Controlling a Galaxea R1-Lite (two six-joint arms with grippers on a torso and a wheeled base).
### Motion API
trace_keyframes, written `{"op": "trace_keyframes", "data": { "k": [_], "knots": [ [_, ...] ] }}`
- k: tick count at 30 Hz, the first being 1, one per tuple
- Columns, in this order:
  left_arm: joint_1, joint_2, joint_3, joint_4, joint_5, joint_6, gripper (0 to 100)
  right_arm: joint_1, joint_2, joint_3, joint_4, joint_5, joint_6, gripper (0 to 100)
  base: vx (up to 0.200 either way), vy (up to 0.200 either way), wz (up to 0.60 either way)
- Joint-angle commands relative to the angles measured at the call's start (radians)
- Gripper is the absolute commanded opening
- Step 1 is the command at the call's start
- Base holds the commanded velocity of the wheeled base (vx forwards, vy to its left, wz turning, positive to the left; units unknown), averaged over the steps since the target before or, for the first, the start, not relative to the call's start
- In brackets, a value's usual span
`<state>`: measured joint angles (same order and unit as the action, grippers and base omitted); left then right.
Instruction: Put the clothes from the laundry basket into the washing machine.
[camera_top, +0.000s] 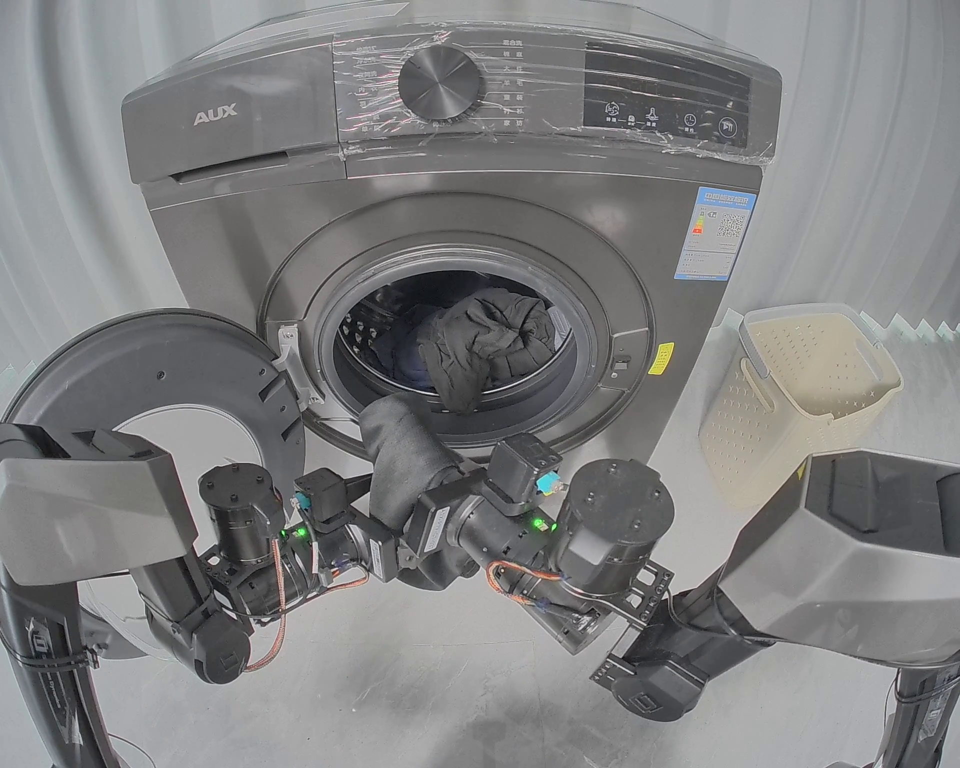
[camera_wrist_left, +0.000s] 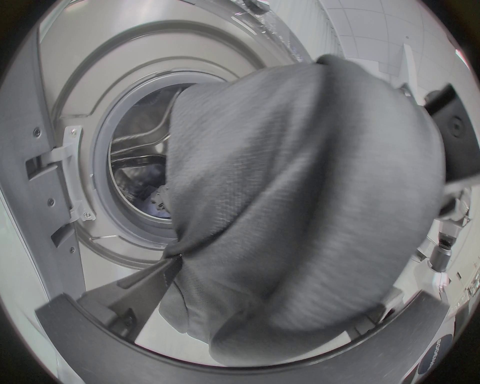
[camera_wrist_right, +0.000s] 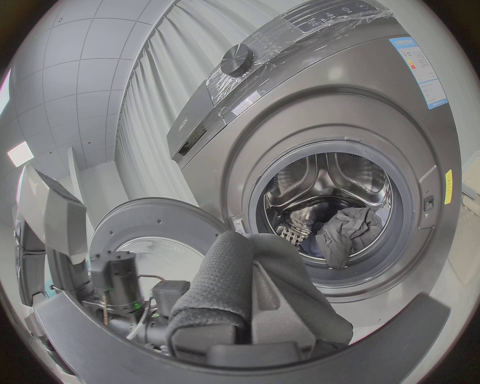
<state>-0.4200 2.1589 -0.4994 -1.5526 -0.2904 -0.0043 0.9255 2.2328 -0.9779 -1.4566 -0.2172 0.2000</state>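
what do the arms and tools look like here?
Both arms have light grey angular upper shells and black cylindrical joints toward the wrists. The left arm and right arm each carry an orange cable loop, a green LED and a teal connector. The right tool is dark grey, with the dotted grey garment between its fingers.

The grey garment (camera_wrist_left: 300, 200) covers the left gripper (camera_wrist_left: 272, 285); its state cannot be determined. In the left wrist view the garment also blocks part of the drum opening (camera_wrist_left: 135, 165). In the head view, the laundry basket (camera_top: 800, 380) base is hidden behind the right arm, and the door (camera_top: 150, 380) lower part behind the left arm. The dark clothes (camera_top: 485, 340) in the drum: several items.
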Motion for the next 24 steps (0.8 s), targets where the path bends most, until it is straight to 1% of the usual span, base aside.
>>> {"op": "trace_keyframes", "data": {
  "k": [1,3,5,10,13,14,17,19,23,24],
  "knots": [
    [0.007,0.027,-0.033,-0.004,0.024,-0.020,0,-0.001,-0.005,0.024,-0.004,-0.014,0.002,0,0.000,0.000,0.00],
    [0.010,0.025,-0.054,-0.004,0.045,-0.033,0,-0.010,-0.007,0.027,-0.002,-0.027,0.012,0,0.000,0.000,0.00],
    [0.023,0.024,-0.070,-0.006,0.057,-0.037,0,-0.017,-0.008,0.038,-0.002,-0.028,0.013,0,0.000,0.000,0.00],
    [0.027,0.015,-0.077,-0.006,0.057,-0.040,0,-0.036,-0.018,0.065,0.001,-0.028,0.019,0,0.000,0.000,0.00],
    [0.023,-0.005,-0.073,-0.004,0.059,-0.040,0,-0.054,-0.016,0.110,0.007,-0.030,0.021,0,0.000,0.000,0.00],
    [0.023,-0.005,-0.073,-0.004,0.059,-0.040,0,-0.054,-0.016,0.110,0.007,-0.030,0.021,0,0.000,0.000,0.00],
    [0.013,-0.036,-0.062,-0.003,0.059,-0.042,0,-0.062,-0.013,0.151,0.010,-0.030,0.021,0,0.000,0.000,0.00],
    [0.013,-0.048,-0.061,-0.003,0.059,-0.043,0,-0.062,-0.008,0.154,0.010,-0.030,0.021,0,0.000,0.000,0.00],
    [0.007,-0.068,-0.057,-0.003,0.057,-0.059,0,-0.062,-0.008,0.153,0.010,-0.030,0.021,0,0.000,0.000,0.00],
    [0.007,-0.070,-0.057,-0.003,0.057,-0.059,0,-0.062,-0.008,0.153,0.010,-0.030,0.021,0,0.000,0.000,0.00]
  ]
}}
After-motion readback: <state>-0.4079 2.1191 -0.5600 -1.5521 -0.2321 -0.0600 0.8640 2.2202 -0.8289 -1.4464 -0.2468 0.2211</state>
